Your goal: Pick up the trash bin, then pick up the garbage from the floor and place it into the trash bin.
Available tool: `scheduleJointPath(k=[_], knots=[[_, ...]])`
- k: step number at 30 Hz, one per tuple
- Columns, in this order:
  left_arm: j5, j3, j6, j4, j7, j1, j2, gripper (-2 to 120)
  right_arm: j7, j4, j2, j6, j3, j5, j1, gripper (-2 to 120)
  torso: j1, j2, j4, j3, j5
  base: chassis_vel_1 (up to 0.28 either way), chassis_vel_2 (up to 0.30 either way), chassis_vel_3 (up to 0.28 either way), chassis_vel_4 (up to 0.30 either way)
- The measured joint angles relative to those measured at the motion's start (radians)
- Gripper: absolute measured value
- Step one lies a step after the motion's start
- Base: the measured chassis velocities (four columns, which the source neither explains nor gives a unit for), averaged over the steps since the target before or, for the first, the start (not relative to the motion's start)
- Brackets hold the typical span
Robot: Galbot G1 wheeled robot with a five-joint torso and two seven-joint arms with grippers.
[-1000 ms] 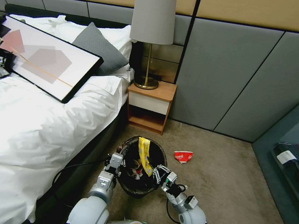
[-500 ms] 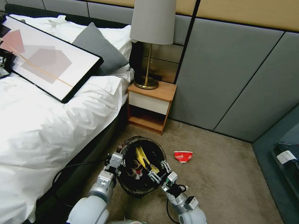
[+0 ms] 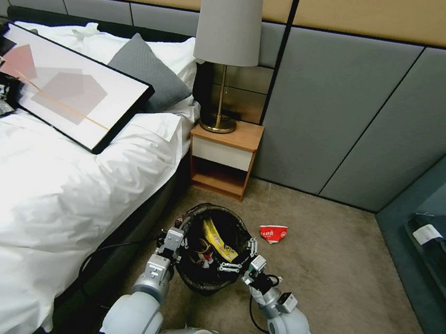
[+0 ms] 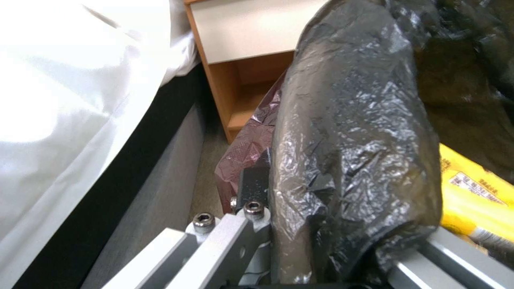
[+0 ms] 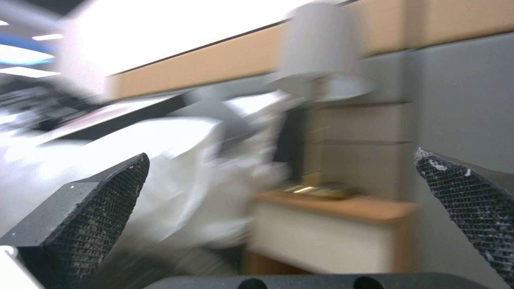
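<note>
The trash bin [image 3: 205, 277], a round bucket with a black bag liner [image 4: 353, 120] over its rim, stands on the carpet beside the bed. My left gripper [image 3: 176, 237] is shut on its left rim, and one finger [image 4: 253, 188] presses against the liner. A yellow wrapper [image 3: 218, 239] lies inside the bin with other garbage, seen close up as yellow packaging [image 4: 476, 188]. My right gripper [image 3: 240, 256] hovers open at the bin's right rim, its fingertips [image 5: 91, 204] wide apart with nothing between them. A crushed red-and-white cup [image 3: 273, 233] lies on the floor right of the bin.
The white bed [image 3: 35, 189] runs along the left with a framed picture [image 3: 67, 88] on it. A wooden nightstand [image 3: 223, 156] with a lamp [image 3: 227, 50] stands behind the bin. A teal sofa [image 3: 438, 221] sits at the right, with open carpet [image 3: 330, 272] between.
The yellow wrapper, held upright over the bin by my right gripper a second ago, now lies inside it. The right gripper has opened and drawn back to the rim.
</note>
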Motion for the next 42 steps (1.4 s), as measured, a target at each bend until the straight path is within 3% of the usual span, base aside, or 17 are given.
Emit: scheduleJointPath(k=[3, 7, 11, 19, 42], knots=[[-0.009, -0.009, 0.000, 0.000, -0.003, -0.003, 0.002, 1, 0.076, 0.062, 0.028, 0.014, 0.045, -0.064, -0.068, 114, 0.000, 0.000, -0.0002, 0.000, -0.0001, 0.000, 0.000, 0.000, 0.000], [-0.015, -0.011, 0.000, -0.001, -0.005, -0.006, 0.000, 1, 0.097, 0.086, 0.064, 0.055, 0.106, -0.100, -0.115, 110, 0.000, 0.000, -0.0002, 0.000, 0.0000, 0.000, 0.000, 0.000, 0.000], [-0.018, -0.011, 0.000, -0.003, -0.006, -0.006, -0.001, 1, 0.108, 0.075, 0.105, 0.087, 0.156, -0.096, -0.138, 102, 0.000, 0.000, 0.0000, 0.000, -0.0001, 0.000, 0.000, 0.000, 0.000], [-0.021, -0.015, 0.000, -0.005, -0.008, -0.008, -0.004, 1, 0.108, 0.006, 0.147, 0.132, 0.201, -0.070, -0.162, 100, 0.000, 0.000, 0.0000, 0.000, 0.0000, 0.000, 0.000, 0.000, 0.000], [-0.019, -0.012, 0.001, -0.008, -0.008, -0.008, -0.002, 1, 0.083, -0.078, 0.150, 0.134, 0.240, -0.011, -0.119, 100, 0.000, 0.000, 0.0000, 0.000, 0.0000, -0.003, 0.002, 0.001, -0.003]])
